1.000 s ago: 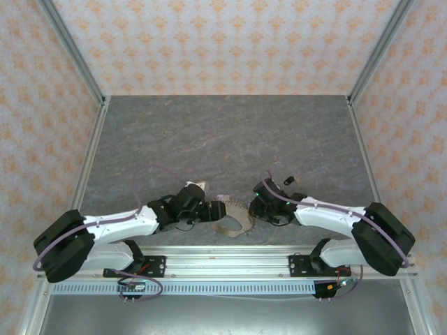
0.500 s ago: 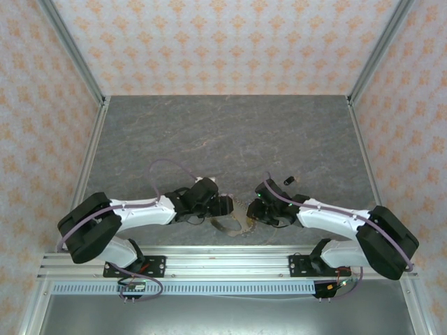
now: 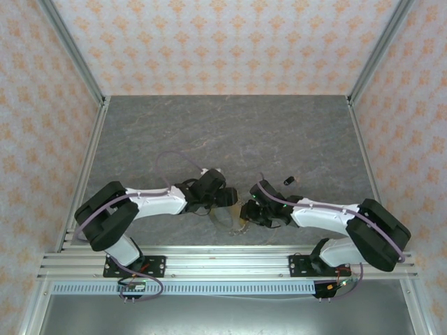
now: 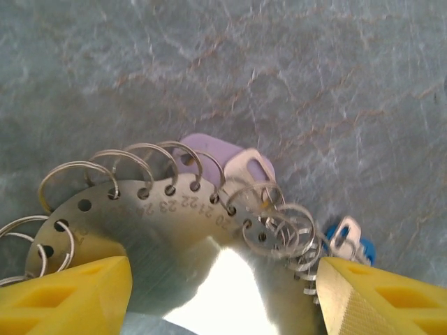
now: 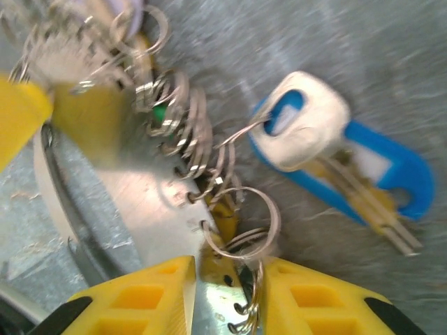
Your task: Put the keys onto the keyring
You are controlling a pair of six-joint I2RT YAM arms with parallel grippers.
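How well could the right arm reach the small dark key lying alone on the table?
Probably yes. The dark key lies on bare table near the right gripper, nothing between. And that gripper is part open over the keyring, so it need not let go first.

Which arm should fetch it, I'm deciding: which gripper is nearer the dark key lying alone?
Right. The dark key lies just beyond and right of the right gripper; the left gripper is farther left.
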